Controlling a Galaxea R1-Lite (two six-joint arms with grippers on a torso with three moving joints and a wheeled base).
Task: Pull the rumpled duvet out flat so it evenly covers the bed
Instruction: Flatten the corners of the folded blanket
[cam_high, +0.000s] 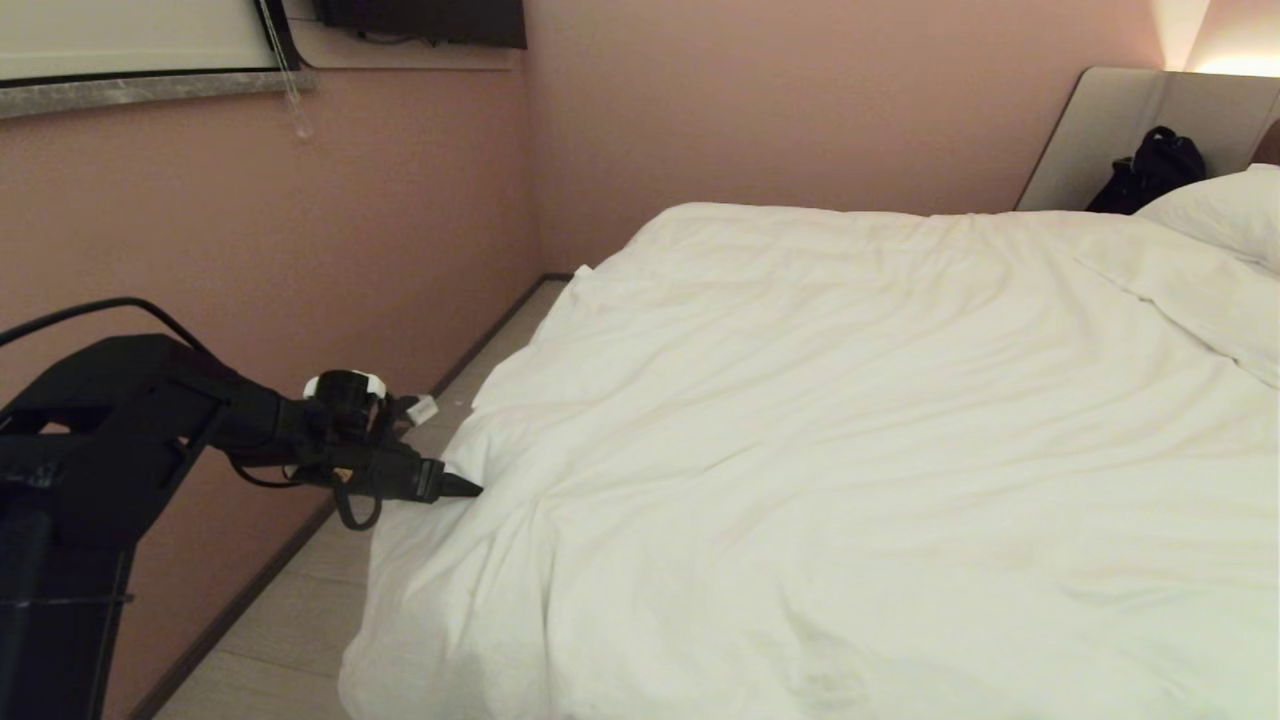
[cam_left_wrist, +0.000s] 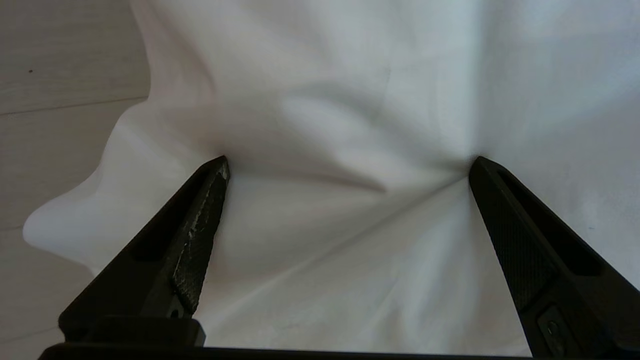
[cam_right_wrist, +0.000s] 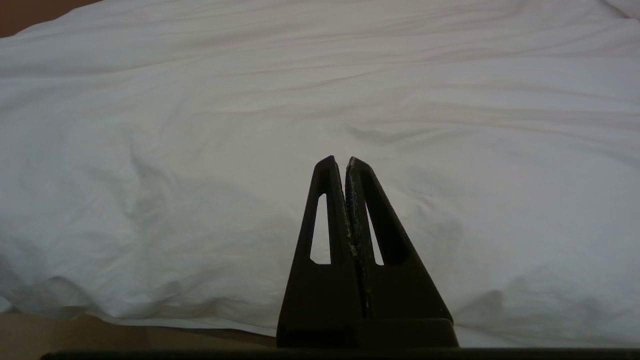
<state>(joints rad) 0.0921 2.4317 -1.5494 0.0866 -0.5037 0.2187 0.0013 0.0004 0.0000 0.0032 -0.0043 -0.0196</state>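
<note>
The fingers (cam_left_wrist: 210, 220) of the left gripper (cam_left_wrist: 348, 162) stand wide apart, both tips pressing into the duvet (cam_high: 850, 420) at its rumpled left edge, which hangs off the bed (cam_high: 1120, 130) toward the floor (cam_high: 290, 620). To do this step well, I think it should close on a thick fold before pulling (the right gripper (cam_right_wrist: 340, 160), pressed together, waits idle).

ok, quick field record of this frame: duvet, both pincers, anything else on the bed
duvet: white duvet spread over the bed, creased, its edge hanging toward the floor on the robot's left
left pincer: left pincer open wide, both tips pressed into the duvet's edge, fabric bunched between them, not clamped
right pincer: right pincer shut, holding nothing, duvet beyond it
pillow: white pillow at the headboard end
bag: black bag against the headboard
</note>
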